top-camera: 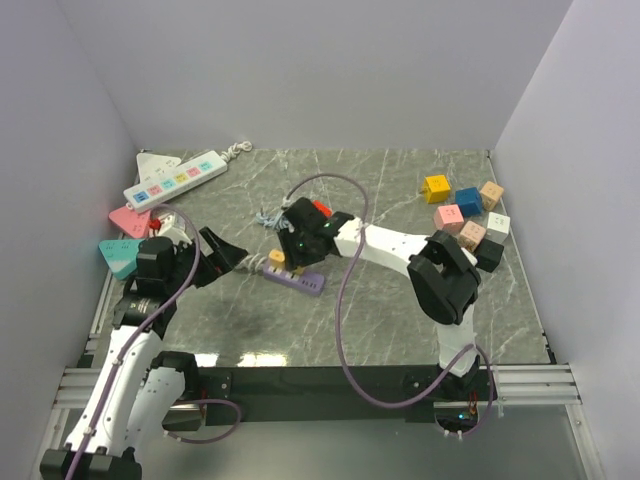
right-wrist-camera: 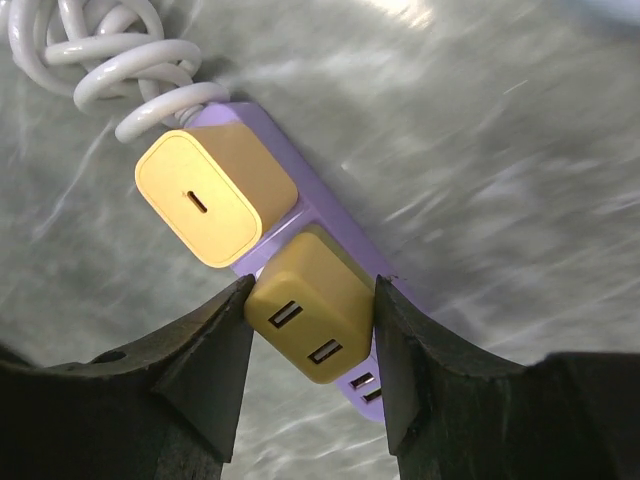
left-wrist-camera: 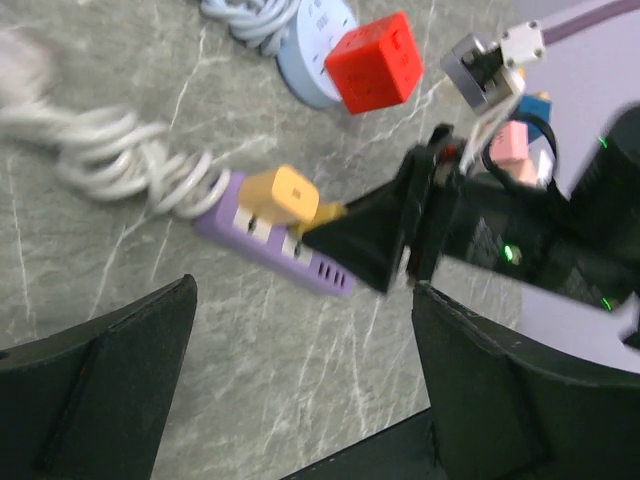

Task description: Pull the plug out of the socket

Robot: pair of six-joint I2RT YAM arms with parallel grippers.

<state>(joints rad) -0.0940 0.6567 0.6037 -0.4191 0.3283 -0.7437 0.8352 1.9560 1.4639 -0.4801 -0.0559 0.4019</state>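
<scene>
Left gripper (left-wrist-camera: 300,395) jaws wide open, empty, hanging just left of socket (right-wrist-camera: 332,212). Socket lies flat on table (top-camera: 400,320), left of centre. Right gripper (right-wrist-camera: 310,300) jaws clamped on sides of dark-yellow plug (right-wrist-camera: 300,325), which is seated in socket. Second, paler plug (right-wrist-camera: 215,195) sits beside it at the cord end. Coiled cord (right-wrist-camera: 110,50) behind. Red cube (left-wrist-camera: 375,62) beyond. White strip (top-camera: 175,178) far left, coloured cubes (top-camera: 465,215) far right.
</scene>
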